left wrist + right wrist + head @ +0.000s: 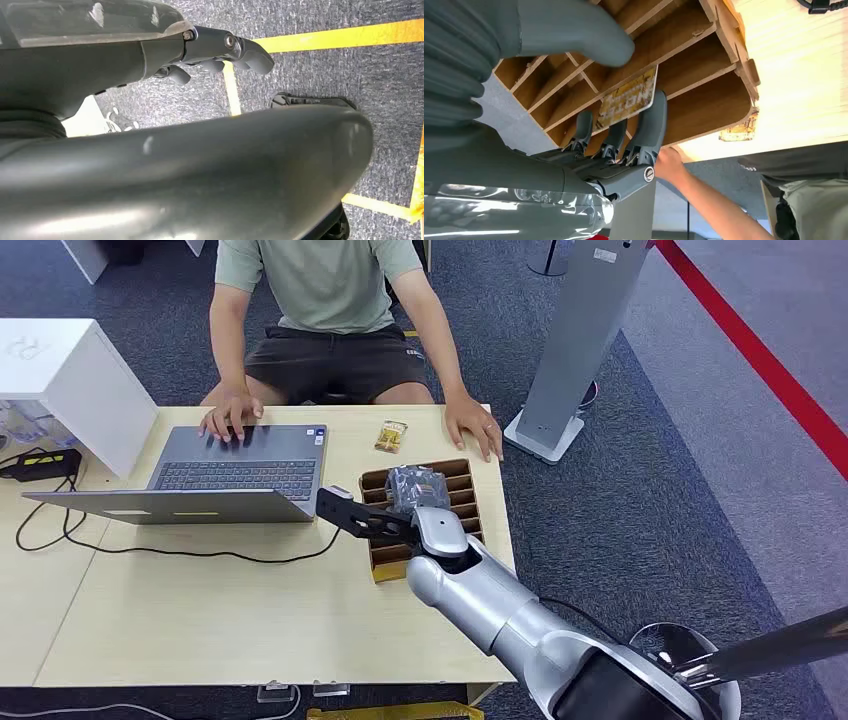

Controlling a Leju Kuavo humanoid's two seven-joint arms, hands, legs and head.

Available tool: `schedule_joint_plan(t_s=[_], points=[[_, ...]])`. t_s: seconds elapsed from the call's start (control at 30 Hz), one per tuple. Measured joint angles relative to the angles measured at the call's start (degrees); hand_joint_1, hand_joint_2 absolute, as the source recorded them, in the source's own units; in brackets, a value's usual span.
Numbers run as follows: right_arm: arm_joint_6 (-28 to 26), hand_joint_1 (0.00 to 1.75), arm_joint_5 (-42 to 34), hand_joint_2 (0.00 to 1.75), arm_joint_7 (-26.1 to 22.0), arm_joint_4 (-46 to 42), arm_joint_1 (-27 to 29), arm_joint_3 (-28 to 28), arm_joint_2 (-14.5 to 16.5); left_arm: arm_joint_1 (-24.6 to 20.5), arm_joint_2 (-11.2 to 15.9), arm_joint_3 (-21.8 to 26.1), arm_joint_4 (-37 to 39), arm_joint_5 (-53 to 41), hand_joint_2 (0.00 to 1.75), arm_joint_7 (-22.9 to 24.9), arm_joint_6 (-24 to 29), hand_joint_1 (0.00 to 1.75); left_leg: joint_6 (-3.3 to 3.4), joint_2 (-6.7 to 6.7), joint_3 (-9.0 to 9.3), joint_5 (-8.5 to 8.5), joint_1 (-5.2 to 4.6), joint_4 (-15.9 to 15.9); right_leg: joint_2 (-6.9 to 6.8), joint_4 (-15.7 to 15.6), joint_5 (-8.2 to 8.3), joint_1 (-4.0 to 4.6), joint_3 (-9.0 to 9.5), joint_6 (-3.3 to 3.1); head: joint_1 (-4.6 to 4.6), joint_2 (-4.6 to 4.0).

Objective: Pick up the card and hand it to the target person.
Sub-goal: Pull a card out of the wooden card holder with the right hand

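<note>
My right hand (pixel 416 491) reaches into a brown wooden box (pixel 388 564) with slots, which stands on the table near the person's side. In the right wrist view a yellow-brown printed card (pixel 628 99) stands out of one slot of the box (pixel 709 107). My fingers (pixel 650 125) lie against one face of the card, and my thumb (pixel 589 35) hovers on the other side with a gap to it. A person in a green shirt (pixel 325 280) sits across the table. My left hand (pixel 220 50) hangs over the carpet and holds nothing.
A second small card (pixel 391 436) lies flat on the table (pixel 200 620) beyond the box. An open laptop (pixel 235 472) with a black cable sits at the left, one of the person's hands at its touchpad, the other (pixel 474 428) by the box. A grey stand (pixel 575 350) rises at the right.
</note>
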Motion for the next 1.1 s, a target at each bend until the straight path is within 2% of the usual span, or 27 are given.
schedule_joint_plan(t_s=[0.1,0.17,0.43,0.77,1.1], points=[[0.1,1.7,-0.1,1.75,0.0,0.2,0.1,0.0,0.0,0.0,0.0,0.0,0.0,0.0,0.0,0.0,0.0,0.0,0.0,0.0,-0.02,0.0,0.0,0.0,0.0,0.0,0.0,0.0,-0.01,0.0,0.02,0.0],[0.2,1.75,-0.1,1.75,0.0,0.4,0.0,0.0,0.0,0.0,0.0,0.0,0.0,0.0,0.0,0.0,0.0,0.0,0.0,0.0,-0.02,0.0,0.0,0.0,0.0,0.0,0.0,0.0,-0.02,0.0,0.03,0.0],[0.1,1.75,-0.1,1.75,-0.1,0.6,0.0,0.0,0.3,0.0,0.0,0.0,0.0,0.1,0.0,-0.1,0.4,0.0,0.0,0.0,-0.03,-0.01,0.0,0.0,0.0,0.0,0.0,0.0,-0.02,0.0,0.04,0.0],[-0.9,1.75,0.0,1.75,0.0,0.9,0.0,0.0,0.4,0.0,0.0,0.0,0.0,-0.6,0.0,-2.6,0.4,0.0,0.0,0.0,0.0,0.01,0.0,0.0,0.0,0.0,0.0,0.0,-0.01,-0.01,0.02,0.0],[-0.2,1.75,1.9,1.75,1.3,-1.4,-0.8,-0.1,-0.8,0.1,0.0,0.0,0.0,-0.2,0.0,-2.2,0.4,0.0,0.0,0.0,-0.03,0.01,0.0,0.0,0.0,0.0,0.01,0.0,-0.03,-0.01,0.09,0.0]])
